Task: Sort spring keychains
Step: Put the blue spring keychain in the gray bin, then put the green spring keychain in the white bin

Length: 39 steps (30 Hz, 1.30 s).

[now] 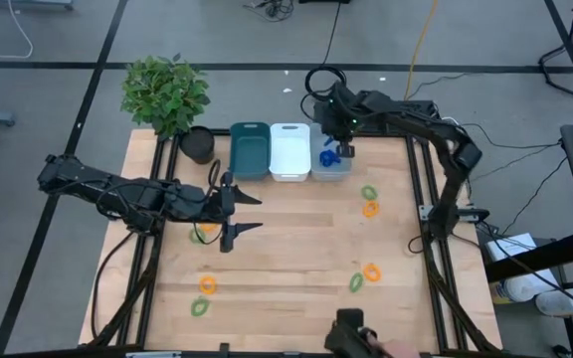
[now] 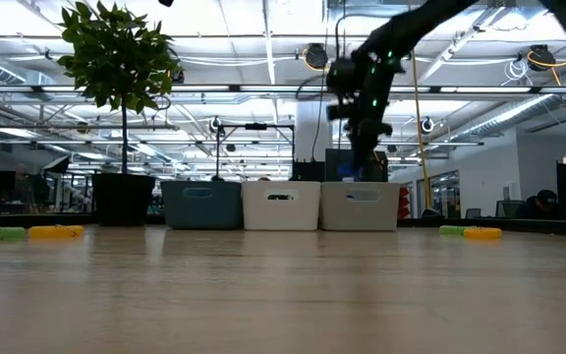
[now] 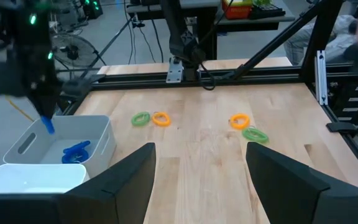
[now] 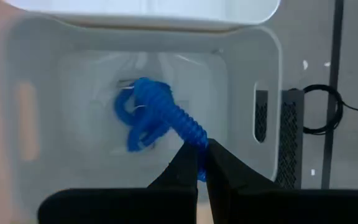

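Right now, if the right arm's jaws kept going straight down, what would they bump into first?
Probably the blue keychains already lying in the grey bin; the right gripper, holding another blue keychain, hangs directly above them.

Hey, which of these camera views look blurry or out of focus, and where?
Right wrist view: the grey bin and blue keychain look soft, the right pincer too. Low view: the near tabletop is blurred, the bins sharper. Left wrist view: the moving right arm smears. High view: evenly lit.
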### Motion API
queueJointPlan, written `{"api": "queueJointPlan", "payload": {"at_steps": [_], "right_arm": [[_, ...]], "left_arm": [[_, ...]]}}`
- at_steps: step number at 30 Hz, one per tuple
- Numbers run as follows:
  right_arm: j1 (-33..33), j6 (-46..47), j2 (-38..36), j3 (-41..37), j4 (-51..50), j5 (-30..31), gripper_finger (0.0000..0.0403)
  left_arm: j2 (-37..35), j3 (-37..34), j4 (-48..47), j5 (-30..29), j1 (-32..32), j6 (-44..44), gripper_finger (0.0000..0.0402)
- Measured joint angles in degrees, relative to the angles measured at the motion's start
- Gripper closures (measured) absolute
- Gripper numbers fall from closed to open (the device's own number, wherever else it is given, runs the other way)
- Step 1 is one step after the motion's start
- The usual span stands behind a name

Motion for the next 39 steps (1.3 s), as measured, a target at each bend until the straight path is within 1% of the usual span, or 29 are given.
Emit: {"api": "queueJointPlan", "payload": {"at_steps": [4, 8, 11, 14, 17, 21, 26, 30, 34, 39], "right_arm": [[-1.0, -1.2, 4.8, 0.0, 2.0, -0.1, 0.0402], [-1.0, -2.7, 9.0, 0.0, 4.0, -1.4, 0.0402], [-1.0, -3.4, 11.0, 0.0, 5.2, -1.2, 0.0403], [-1.0, -3.3, 11.4, 0.0, 5.9, -1.1, 0.0396], [-0.7, -2.2, 11.1, 0.0, 6.4, -1.3, 0.0374], [-0.5, -1.8, 10.1, 0.0, 6.3, -1.3, 0.0325], [-0.1, -1.7, 8.6, 0.0, 5.0, -1.2, 0.0254], [0.4, -1.2, 6.9, 0.0, 3.7, 1.6, 0.0215], [0.9, 1.0, 4.0, 0.0, 3.0, 1.7, 0.0198], [1.9, 5.2, 0.1, 0.0, 1.8, 1.7, 0.0199]], "left_arm": [[0.0, 0.0, 0.0, 0.0, 0.0, -0.1, 0.0145], [0.0, 0.0, 0.0, 0.0, 0.0, -0.2, 0.0146], [0.0, 0.0, 0.0, 0.0, 0.0, -0.2, 0.0144], [0.0, 0.0, 0.0, 0.0, 0.0, -0.1, 0.0144], [0.0, 0.0, 0.0, 0.0, 0.0, -0.1, 0.0145], [0.0, 0.0, 0.0, 0.0, 0.0, -0.5, 0.0140], [0.0, 0.0, -0.1, 0.0, 0.0, -2.8, 0.0122], [0.0, 0.0, -0.3, 0.0, 0.0, -2.4, 0.0101], [0.0, 0.0, -1.5, 3.6, 0.0, 0.3, 0.0088], [0.0, 0.0, -3.9, 6.8, -1.3, -0.2, 0.0091]]}}
